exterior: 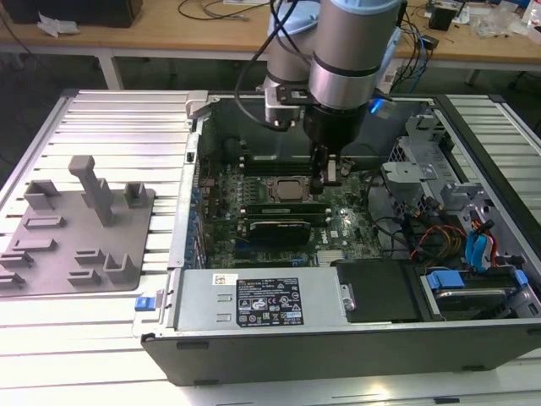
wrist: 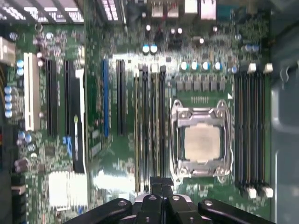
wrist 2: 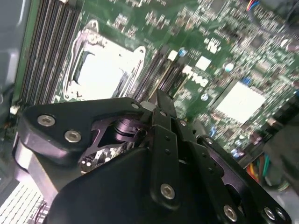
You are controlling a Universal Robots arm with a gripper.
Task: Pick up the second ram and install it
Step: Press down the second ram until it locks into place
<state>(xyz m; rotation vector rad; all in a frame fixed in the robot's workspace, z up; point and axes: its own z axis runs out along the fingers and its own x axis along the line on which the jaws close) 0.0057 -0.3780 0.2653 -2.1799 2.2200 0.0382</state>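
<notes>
On the exterior view's left, a grey plastic holder block (exterior: pixel 80 228) with upright posts sat on the ribbed white tabletop (exterior: pixel 110 127). To its right lay the open metal computer case (exterior: pixel 338 338), its green motherboard (exterior: pixel 338 222) studded with parts. The second ram (exterior: pixel 281 205), a long thin green stick with dark chips, lay in the slots beside the square silver processor socket (exterior: pixel 286 188). The black tool (exterior: pixel 325 182) hung directly above its right end, fingers drawn close together; whether they gripped it could not be told.

One open computer case (exterior: pixel 355 338), one processor (wrist: pixel 202 143), one grey holder tray (exterior: pixel 51 245).
</notes>
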